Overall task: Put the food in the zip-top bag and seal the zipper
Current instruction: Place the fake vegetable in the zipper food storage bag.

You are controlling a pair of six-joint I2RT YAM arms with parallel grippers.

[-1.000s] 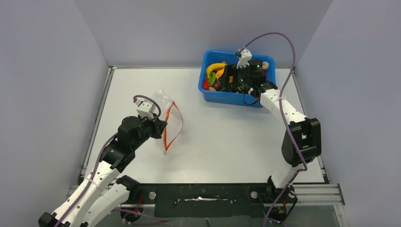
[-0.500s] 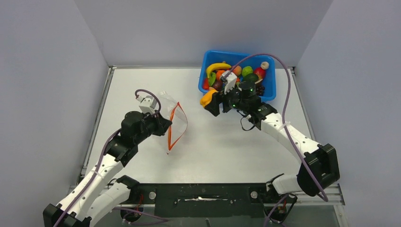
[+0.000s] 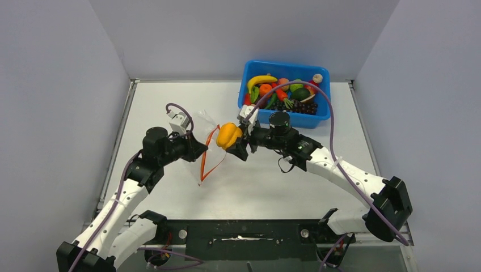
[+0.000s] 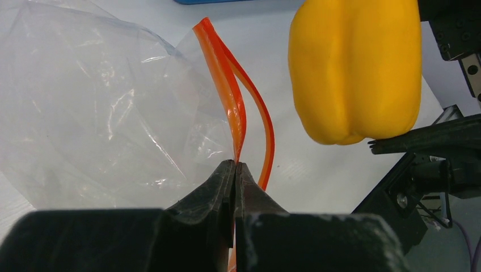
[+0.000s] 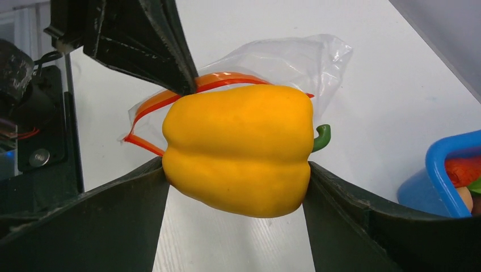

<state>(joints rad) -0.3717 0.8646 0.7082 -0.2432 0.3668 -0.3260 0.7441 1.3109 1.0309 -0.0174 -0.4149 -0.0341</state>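
My right gripper [image 5: 237, 170] is shut on a yellow-orange pepper [image 5: 238, 150] with a green stem, one finger on each side, held above the table. The pepper [image 3: 228, 135] hangs right in front of the mouth of the clear zip-top bag [image 3: 205, 127]. My left gripper [image 4: 235, 164] is shut on one lip of the orange-red zipper [image 4: 230, 96] and holds it up. The other lip bows away, so the mouth gapes. The bag [image 4: 96, 113] looks empty. More food [image 3: 283, 90] lies in the blue bin.
The blue bin [image 3: 249, 113] stands at the back right of the table, behind my right arm, with a banana [image 3: 260, 80], grapes and several other toy fruits. Grey walls close off the left, back and right sides.
My right arm lifted the pepper out of the bin and carried it left and forward to the bag's mouth. The left gripper kept its hold on the zipper and held the bag at the same height.
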